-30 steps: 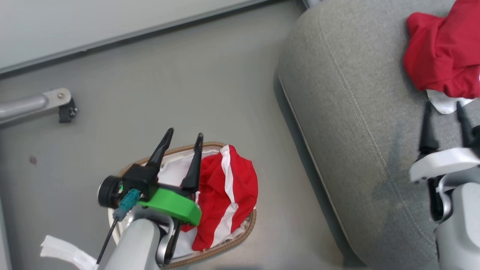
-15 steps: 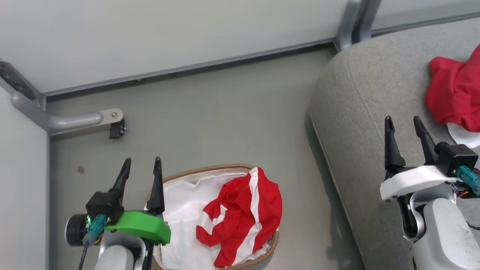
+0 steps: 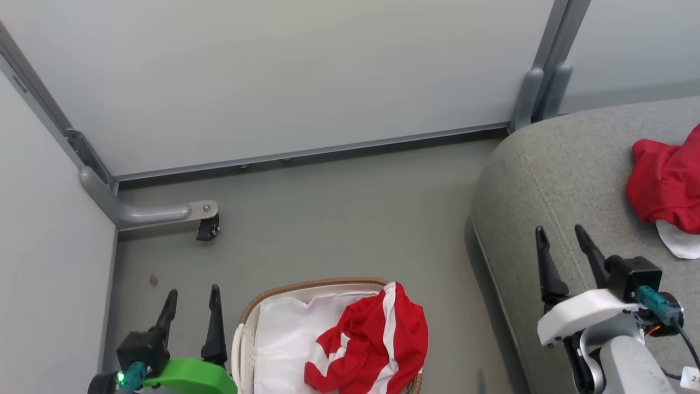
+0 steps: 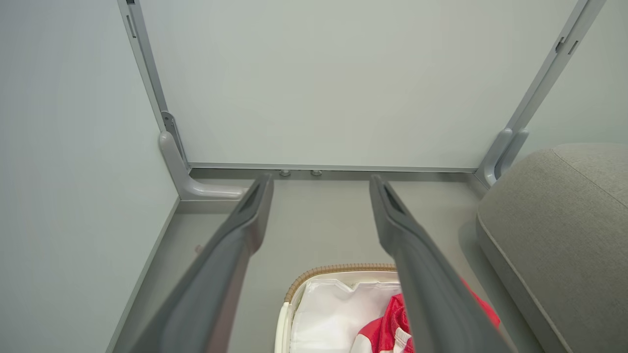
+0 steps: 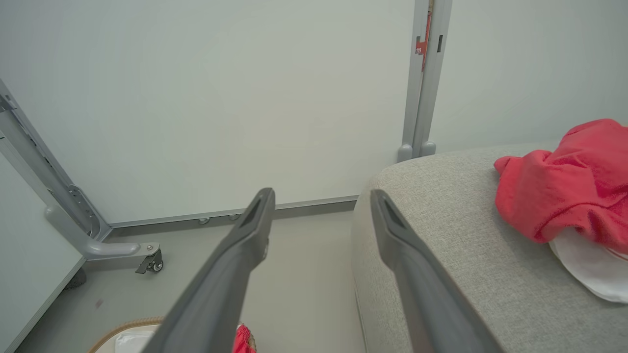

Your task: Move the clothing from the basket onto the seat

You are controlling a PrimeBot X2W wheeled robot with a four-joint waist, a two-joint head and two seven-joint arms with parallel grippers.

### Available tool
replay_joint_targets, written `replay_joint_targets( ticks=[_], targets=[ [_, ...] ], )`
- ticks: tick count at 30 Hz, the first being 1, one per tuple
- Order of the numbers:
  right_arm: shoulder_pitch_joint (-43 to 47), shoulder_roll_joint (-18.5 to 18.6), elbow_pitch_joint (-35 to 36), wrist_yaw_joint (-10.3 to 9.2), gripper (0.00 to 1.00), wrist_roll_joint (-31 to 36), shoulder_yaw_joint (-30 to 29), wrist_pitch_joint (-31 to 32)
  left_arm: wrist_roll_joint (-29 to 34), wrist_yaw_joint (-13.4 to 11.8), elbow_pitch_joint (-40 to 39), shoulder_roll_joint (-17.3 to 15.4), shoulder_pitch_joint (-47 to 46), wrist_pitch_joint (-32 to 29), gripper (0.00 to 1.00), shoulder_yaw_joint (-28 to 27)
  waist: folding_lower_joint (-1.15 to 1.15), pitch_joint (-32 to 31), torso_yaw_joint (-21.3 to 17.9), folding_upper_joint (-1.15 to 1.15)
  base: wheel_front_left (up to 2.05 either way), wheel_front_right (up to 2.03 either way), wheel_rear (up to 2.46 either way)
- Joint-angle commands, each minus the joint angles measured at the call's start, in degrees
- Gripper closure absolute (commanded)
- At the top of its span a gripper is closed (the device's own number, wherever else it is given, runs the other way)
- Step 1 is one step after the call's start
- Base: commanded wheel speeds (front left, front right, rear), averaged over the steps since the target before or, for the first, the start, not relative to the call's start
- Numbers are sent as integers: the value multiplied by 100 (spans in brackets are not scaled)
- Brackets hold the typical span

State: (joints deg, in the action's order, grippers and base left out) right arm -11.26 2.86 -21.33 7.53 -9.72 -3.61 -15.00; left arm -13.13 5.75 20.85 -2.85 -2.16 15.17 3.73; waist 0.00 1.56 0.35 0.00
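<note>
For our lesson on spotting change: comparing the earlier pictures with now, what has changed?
The left tool withdrew from over the basket to its left side; the right tool backed away from the red garment on the seat. Both open, empty. The camera tilted too. The basket's clothing stayed put.

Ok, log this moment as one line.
left gripper open, empty | right gripper open, empty | bright red white-striped garment in white perforated basket | second red garment on grey fabric sofa

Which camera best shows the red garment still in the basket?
The head view: the red garment lies crumpled, white stripes showing, in the basket. The left wrist view catches only part at its bottom edge; the right wrist view, a red sliver.
</note>
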Motion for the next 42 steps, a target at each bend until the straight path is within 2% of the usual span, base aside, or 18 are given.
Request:
replay_joint_targets(
  ticks=[1,12,21,32,42],
  targets=[
    [116,21,-28,-8,0,-17,34,-28,-15,-32,15,-11,139,-3,0,-23,0,-110,67,0,0,0,0],
    [152,20,2,-8,0,-44,175,-28,-157,23,103,-11,131,-3,0,208,0,74,40,0,0,0,0],
    [-530,18,368,-8,0,43,336,-28,-321,123,461,-13,-817,-3,0,694,0,1223,-163,0,0,0,0],
    [-1556,15,916,-8,0,-248,738,-27,-371,179,1312,-22,-2191,-3,0,1311,0,2860,-717,0,0,0,0],
    [-2103,12,1311,-8,0,-685,990,-28,-741,178,2168,-354,-3076,-3,0,1987,0,3916,-1226,0,0,0,0]
  ],
)
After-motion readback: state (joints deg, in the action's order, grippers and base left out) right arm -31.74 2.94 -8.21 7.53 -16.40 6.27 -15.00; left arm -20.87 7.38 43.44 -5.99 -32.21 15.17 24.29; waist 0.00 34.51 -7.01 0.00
